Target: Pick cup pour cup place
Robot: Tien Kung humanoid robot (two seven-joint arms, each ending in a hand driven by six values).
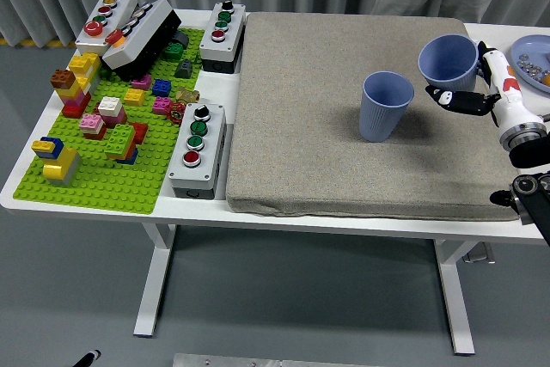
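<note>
Pick done: my right hand [471,92] pinches the lifted cup [448,61], upright; pouring into the left-hand cup [385,106] and placing remain.

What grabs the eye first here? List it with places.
The right hand, at the right edge, holds a blue cup lifted above the grey mat, near a second blue cup standing upright on the mat. On the left, a green baseplate carries bright toy bricks, ringed by button boxes.

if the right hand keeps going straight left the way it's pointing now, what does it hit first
Probably the standing cup on the grey mat. The right hand holds the other cup raised and points left toward it, though it may pass above; depth is unclear.
</note>
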